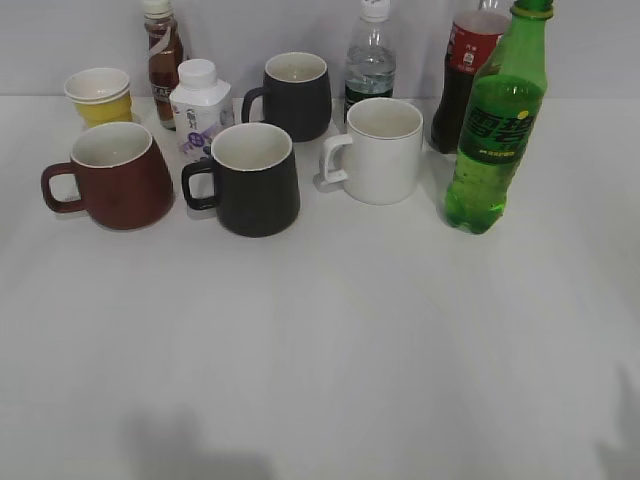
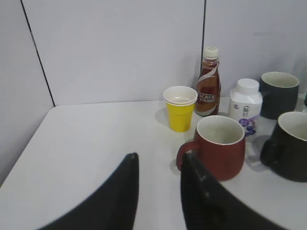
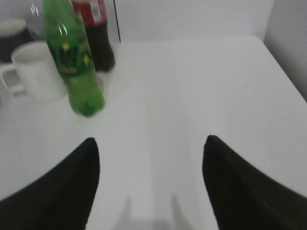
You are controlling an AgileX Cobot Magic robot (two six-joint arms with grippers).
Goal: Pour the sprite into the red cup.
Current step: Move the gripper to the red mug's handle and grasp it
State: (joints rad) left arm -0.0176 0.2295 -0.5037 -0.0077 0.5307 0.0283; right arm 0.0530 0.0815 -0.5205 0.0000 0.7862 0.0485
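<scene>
The sprite [image 1: 495, 135] stands upright at the exterior view's right edge, the red cup [image 1: 115, 175] at far left. The right gripper [image 3: 149, 184] gapes wide, empty; the left gripper [image 2: 158, 179] shows a narrow gap, holding nothing.

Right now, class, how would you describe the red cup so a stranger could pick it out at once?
On the white table, look at the front row of mugs. The red cup is leftmost, beside a black mug; it alone is dark red-brown, cream-white inside.
</scene>
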